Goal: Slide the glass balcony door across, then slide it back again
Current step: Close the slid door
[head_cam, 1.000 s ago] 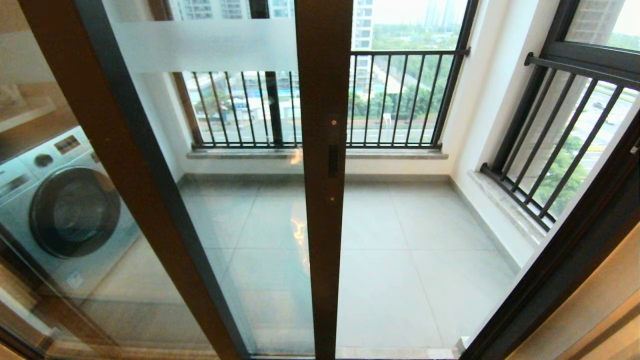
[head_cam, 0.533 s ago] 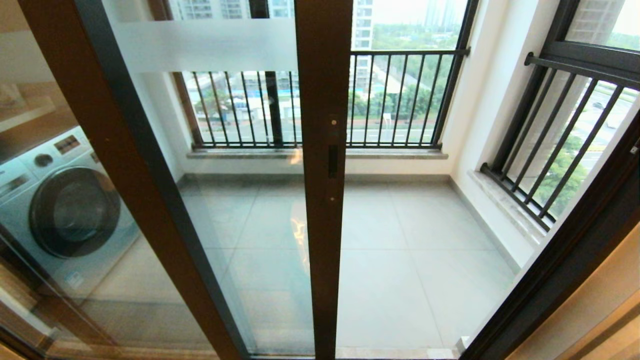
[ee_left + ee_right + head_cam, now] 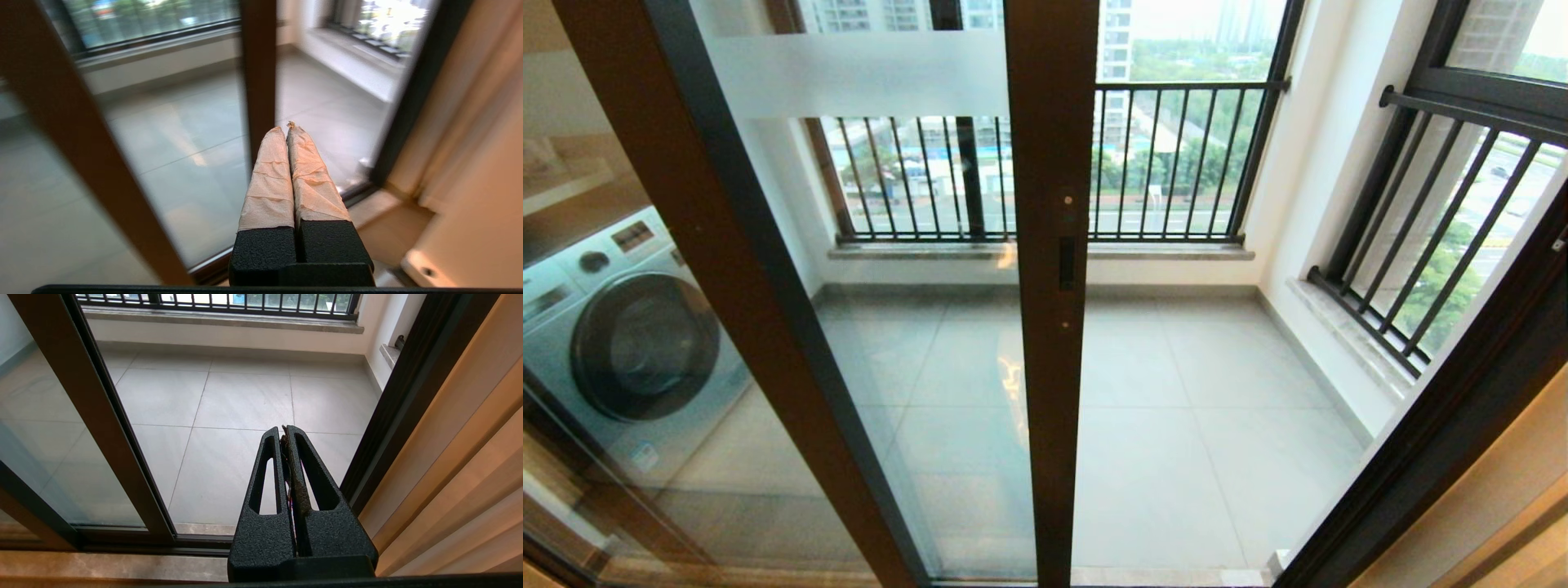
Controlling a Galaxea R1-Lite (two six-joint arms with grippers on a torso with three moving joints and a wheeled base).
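The glass balcony door (image 3: 915, 343) stands partly slid, with its frosted band (image 3: 866, 75) near the top. Its brown stile (image 3: 1049, 392) runs down the middle of the head view and carries a small dark lock plate (image 3: 1067, 263). To the right of the stile the doorway is open. Neither gripper shows in the head view. In the left wrist view my left gripper (image 3: 286, 127), with tape-wrapped fingers, is shut and empty, its tips close to the stile (image 3: 258, 81). My right gripper (image 3: 283, 430) is shut and empty, pointing into the opening, right of the stile (image 3: 102, 416).
A washing machine (image 3: 629, 343) sits behind the plain glass panel on the left. Black barred railing windows (image 3: 1176, 163) (image 3: 1445, 237) bound the tiled balcony floor (image 3: 1176, 425). The dark door jamb (image 3: 1437, 457) and a beige wall (image 3: 470, 457) are on the right.
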